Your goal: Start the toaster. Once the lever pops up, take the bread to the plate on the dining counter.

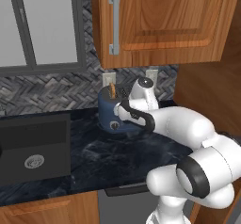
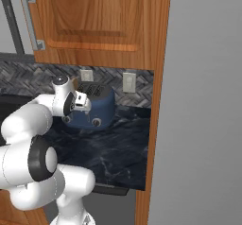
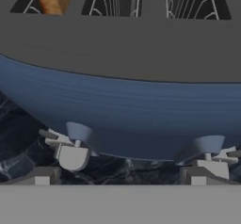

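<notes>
Step in hand is starting the toaster [image 1: 112, 112] at the worktop's [image 1: 122, 157] back edge: the claw [image 3: 120, 180], fully open and empty, must next press a lever [image 3: 70, 155] down.

The worktop [image 1: 122, 157] was of black stone with pale veins and lay under the wooden wall cabinet [image 1: 164, 20]. Directly on it stood the dark-blue toaster [image 1: 113, 115], close to the tiled back wall. The toaster's base touched the stone, and its round knobs faced the front edge of the worktop. To the left of the toaster, a dark sink [image 1: 35, 148] was set into the same surface, with a round silver drain in its bottom.
</notes>
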Tool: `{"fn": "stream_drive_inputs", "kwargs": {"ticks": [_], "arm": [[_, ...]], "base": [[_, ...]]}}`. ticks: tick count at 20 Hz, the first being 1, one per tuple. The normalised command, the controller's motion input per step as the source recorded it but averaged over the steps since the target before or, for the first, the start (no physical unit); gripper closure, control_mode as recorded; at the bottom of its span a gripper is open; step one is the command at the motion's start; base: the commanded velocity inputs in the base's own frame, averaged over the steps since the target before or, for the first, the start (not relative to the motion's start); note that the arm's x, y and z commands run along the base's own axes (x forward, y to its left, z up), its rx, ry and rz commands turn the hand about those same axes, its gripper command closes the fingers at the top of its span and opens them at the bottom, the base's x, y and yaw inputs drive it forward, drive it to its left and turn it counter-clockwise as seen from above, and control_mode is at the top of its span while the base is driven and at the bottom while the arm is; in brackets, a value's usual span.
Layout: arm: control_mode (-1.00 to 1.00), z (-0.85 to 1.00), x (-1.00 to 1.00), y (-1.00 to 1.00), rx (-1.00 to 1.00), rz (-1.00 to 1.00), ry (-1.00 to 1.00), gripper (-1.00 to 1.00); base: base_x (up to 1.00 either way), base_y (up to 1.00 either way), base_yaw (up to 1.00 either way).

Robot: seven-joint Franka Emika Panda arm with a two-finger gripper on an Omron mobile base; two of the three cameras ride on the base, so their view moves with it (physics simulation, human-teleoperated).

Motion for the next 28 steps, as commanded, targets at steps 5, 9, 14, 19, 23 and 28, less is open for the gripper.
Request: {"fn": "stream_drive_inputs", "kwargs": {"ticks": [5, 9, 14, 19, 23, 28], "arm": [[-1.00, -0.02, 0.00, 0.00, 0.00, 0.00, 0.00, -1.00], [-1.00, -0.01, 0.04, 0.00, 0.00, 0.00, 0.00, -1.00], [-1.00, -0.03, 0.07, 0.00, 0.00, -0.01, 0.00, -1.00], [-1.00, -0.03, 0.06, 0.00, 0.00, -0.03, 0.00, -1.00], [-1.00, -0.11, 0.00, 0.00, 0.00, -0.04, 0.00, -1.00], [-1.00, -0.12, 0.00, 0.00, 0.00, -0.03, 0.00, -1.00]], "base": [[0.00, 0.00, 0.00], [0.00, 0.00, 0.00], [0.00, 0.00, 0.00], [0.00, 0.00, 0.00], [0.00, 0.00, 0.00], [0.00, 0.00, 0.00]]}}
